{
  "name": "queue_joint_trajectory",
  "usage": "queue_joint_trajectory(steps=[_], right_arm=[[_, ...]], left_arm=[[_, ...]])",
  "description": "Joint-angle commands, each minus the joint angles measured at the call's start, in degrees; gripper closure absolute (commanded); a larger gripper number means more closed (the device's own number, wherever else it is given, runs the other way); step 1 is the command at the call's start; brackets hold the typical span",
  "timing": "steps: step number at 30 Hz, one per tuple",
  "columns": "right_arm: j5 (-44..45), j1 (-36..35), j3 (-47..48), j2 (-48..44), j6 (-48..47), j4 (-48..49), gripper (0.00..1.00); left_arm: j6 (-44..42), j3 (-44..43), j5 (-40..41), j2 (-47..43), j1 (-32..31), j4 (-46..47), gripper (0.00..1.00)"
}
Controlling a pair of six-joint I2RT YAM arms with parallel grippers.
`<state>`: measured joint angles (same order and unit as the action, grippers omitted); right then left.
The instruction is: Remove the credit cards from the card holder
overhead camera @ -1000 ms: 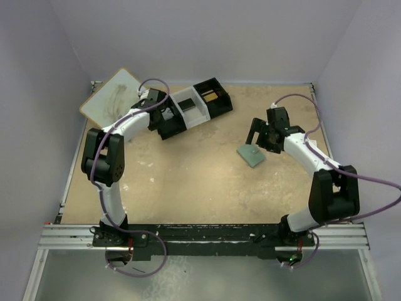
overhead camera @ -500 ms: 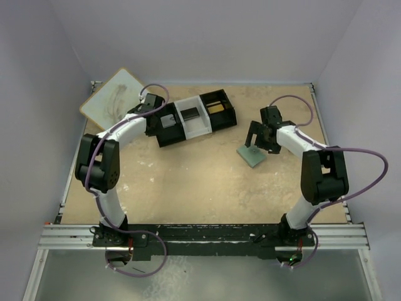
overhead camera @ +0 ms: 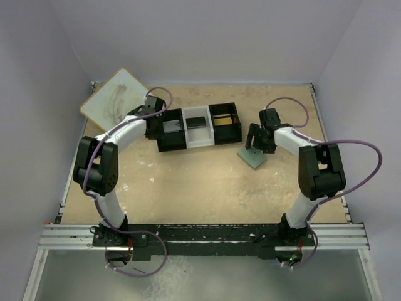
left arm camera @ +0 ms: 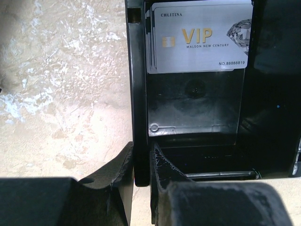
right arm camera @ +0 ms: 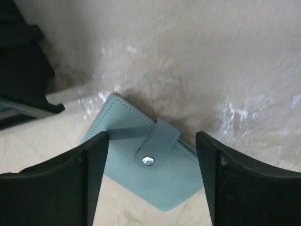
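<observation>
The card holder [right arm camera: 141, 174] is a grey-green wallet lying folded on the table, its clasp tab [right arm camera: 157, 141] snapped down. My right gripper [right arm camera: 151, 141] hangs open just above it, one finger on each side and neither touching. From above, the right gripper [overhead camera: 253, 139] stands at the far edge of the card holder [overhead camera: 254, 158]. A pale grey credit card [left arm camera: 200, 40] printed "VIP" lies in the tray's left black compartment, with more card edges under it. My left gripper [left arm camera: 141, 162] is shut on that compartment's black side wall [left arm camera: 138, 94].
The three-compartment tray [overhead camera: 214, 139], black, white, black, lies across the back middle with my left gripper [overhead camera: 154, 123] at its left end. A pale rounded board [overhead camera: 113, 99] leans over the back left corner. Side walls stand close on both sides.
The left arm has swung the tray round so that it lies level and further right. The right gripper has come in over the card holder, and its jaws have narrowed a little.
</observation>
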<state>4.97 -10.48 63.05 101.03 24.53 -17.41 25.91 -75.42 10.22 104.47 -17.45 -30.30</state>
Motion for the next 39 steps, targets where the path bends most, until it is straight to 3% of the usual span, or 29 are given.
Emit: queue_joint_trajectory(steps=[1, 9, 14, 20, 27, 33, 39], right_arm=[[-4.6, -0.44, -6.79, -5.33, 2.4, 1.09, 0.28], [-13.78, -7.17, -21.27, -15.55, 13.02, 5.51, 0.36], [-14.67, -13.99, -27.6, -20.43, 22.47, 8.96, 0.37], [-14.38, -17.28, -33.38, -26.36, 28.15, 12.53, 0.36], [-17.67, -18.29, -36.04, -28.44, 23.85, 16.02, 0.33], [-7.94, -18.7, -30.25, -29.66, 19.16, 5.44, 0.3], [-1.58, -18.69, -25.56, -26.74, 18.69, 1.55, 0.3]], left_arm=[[-2.71, 0.68, -1.48, -3.56, -0.36, -2.23, 0.93], [-1.39, 0.41, -5.18, -3.94, -0.58, -1.2, 0.93], [-1.11, 2.01, -9.27, -4.25, -1.21, 1.12, 0.92], [-0.86, 1.81, -10.97, -2.69, -1.96, 2.08, 0.92], [2.43, 2.4, -8.68, -2.67, -3.89, 2.77, 0.91], [8.2, 5.6, -7.41, -4.36, -3.99, 5.97, 0.89], [10.29, 6.94, -6.1, -5.44, -4.46, 7.13, 0.88]])
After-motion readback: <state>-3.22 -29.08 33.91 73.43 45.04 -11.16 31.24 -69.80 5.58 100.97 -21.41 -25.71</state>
